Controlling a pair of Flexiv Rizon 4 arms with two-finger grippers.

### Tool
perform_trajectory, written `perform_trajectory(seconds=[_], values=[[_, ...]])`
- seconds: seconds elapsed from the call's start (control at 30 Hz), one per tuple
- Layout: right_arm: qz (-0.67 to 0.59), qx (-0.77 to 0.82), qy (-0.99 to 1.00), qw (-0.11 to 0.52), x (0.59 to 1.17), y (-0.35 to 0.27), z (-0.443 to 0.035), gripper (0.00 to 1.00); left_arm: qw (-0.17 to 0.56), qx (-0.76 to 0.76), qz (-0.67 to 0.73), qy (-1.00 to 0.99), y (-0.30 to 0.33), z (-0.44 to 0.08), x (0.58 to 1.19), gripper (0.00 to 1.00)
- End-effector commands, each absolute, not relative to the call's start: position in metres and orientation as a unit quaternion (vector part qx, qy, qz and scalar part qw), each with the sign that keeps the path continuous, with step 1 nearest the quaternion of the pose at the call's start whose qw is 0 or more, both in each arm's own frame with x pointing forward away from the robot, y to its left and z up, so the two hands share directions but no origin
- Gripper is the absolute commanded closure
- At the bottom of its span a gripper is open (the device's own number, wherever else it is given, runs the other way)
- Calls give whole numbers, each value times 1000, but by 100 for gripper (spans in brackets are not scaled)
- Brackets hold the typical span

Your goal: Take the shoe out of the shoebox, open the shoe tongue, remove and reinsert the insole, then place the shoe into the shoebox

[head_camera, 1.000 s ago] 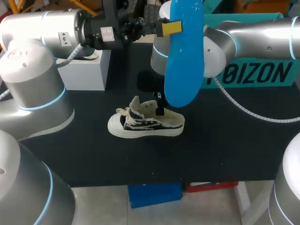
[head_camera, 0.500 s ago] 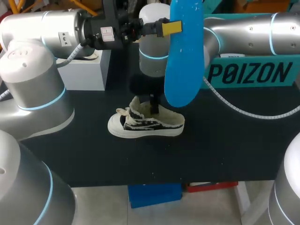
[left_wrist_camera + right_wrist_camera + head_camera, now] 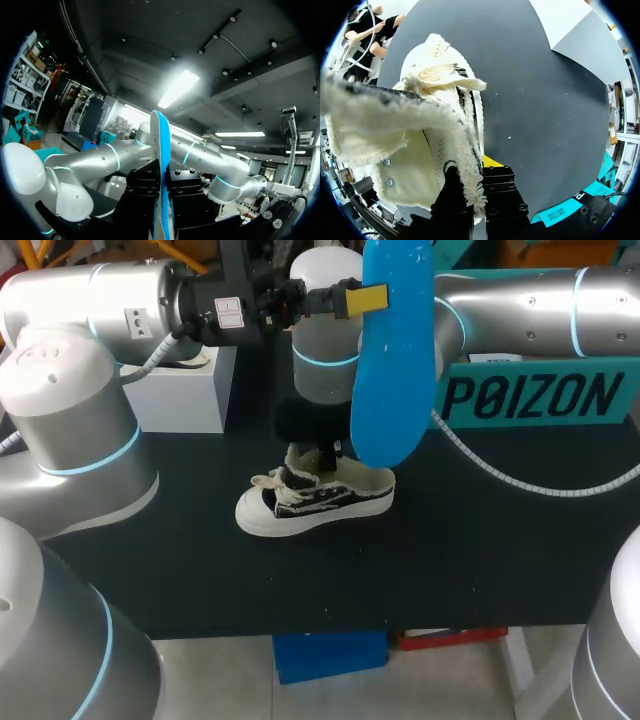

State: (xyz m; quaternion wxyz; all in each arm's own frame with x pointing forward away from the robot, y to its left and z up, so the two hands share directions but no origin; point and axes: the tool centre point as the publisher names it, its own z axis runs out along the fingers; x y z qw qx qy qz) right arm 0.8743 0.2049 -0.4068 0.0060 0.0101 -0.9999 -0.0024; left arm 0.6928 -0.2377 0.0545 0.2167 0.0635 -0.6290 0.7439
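left claw (image 3: pixel 352 298) pinches the blue insole (image 3: pixel 392 370) high above the bench (image 3: pixel 500 540), right claw (image 3: pixel 475 185) nips the fleecy collar of the sneaker (image 3: pixel 310 502) (mid-bench, beneath the insole), and so thin a grip might let the sneaker twist during reinsertion.

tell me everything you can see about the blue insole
The insole is bright blue, thin and flat, foot-shaped with rounded ends. It hangs roughly upright above the table, its lower end over the shoe in the head view. The left gripper is shut on its upper part, and the insole shows edge-on from that wrist.
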Motion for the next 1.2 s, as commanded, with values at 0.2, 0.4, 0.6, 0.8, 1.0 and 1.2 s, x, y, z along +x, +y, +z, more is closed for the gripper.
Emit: perform_trajectory(seconds=[0.2, 0.4, 0.6, 0.8, 1.0, 1.2], values=[[-9, -19, -1000, 1, 874, 202, -389, 100, 215, 65, 745, -629, -239, 54, 692, 100], [-48, -162, -986, -9, 881, 179, -328, 100, 215, 65, 745, -629, -239, 54, 692, 100], [-58, -372, -926, -3, 884, 158, -304, 100, 215, 65, 745, -629, -239, 54, 692, 100], [-48, -546, -836, -34, 880, 148, -298, 100, 215, 65, 745, -629, -239, 54, 692, 100], [-16, -610, -789, -71, 874, 150, -306, 100, 215, 65, 745, -629, -239, 54, 692, 100], [13, -636, -767, -83, 868, 158, -313, 100, 215, 65, 745, -629, -239, 54, 692, 100]])
